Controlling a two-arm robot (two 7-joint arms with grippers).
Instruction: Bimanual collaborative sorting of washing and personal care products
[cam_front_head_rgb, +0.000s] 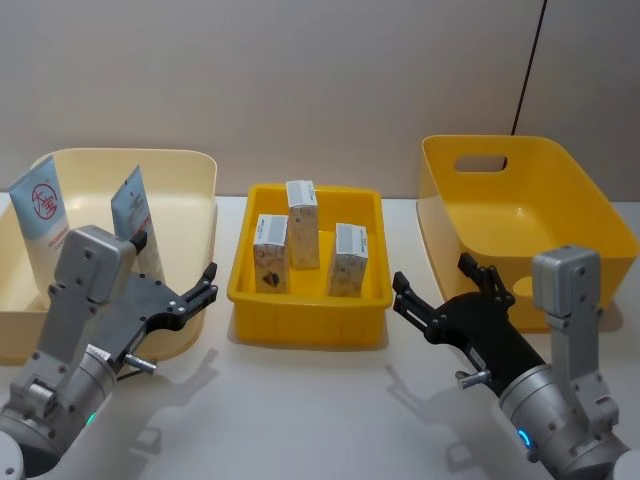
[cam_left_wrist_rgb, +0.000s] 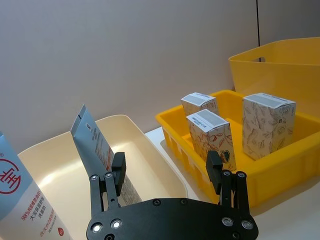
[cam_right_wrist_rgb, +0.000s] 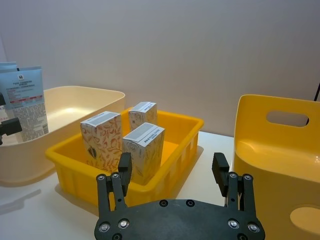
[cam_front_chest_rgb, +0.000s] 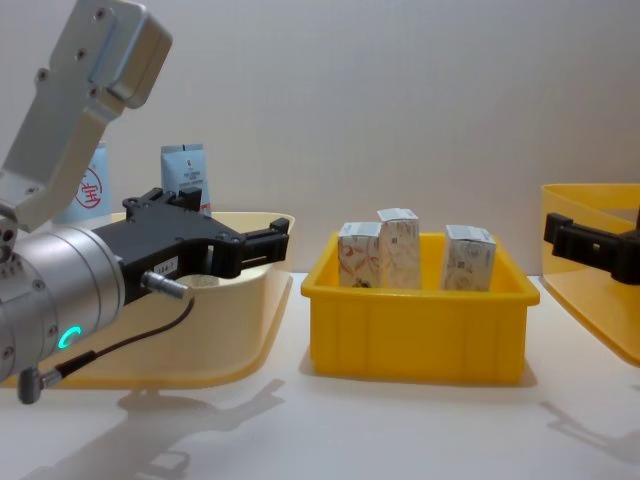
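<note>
Three cartons (cam_front_head_rgb: 303, 224) stand upright in the yellow tray (cam_front_head_rgb: 308, 330) mid-tabletop, flanked by the wide-spread left gripper (cam_front_head_rgb: 176, 257) and right gripper (cam_front_head_rgb: 431, 271).

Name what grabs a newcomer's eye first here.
Three white patterned cartons stand upright in the shallow yellow tray at centre. Two pale-blue tubes stand in the cream bin on the robot's left. The left claw and right claw hover open, flanking the tray's front.

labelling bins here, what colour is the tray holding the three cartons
The tray is bright yellow, clearest in the head view.
</note>
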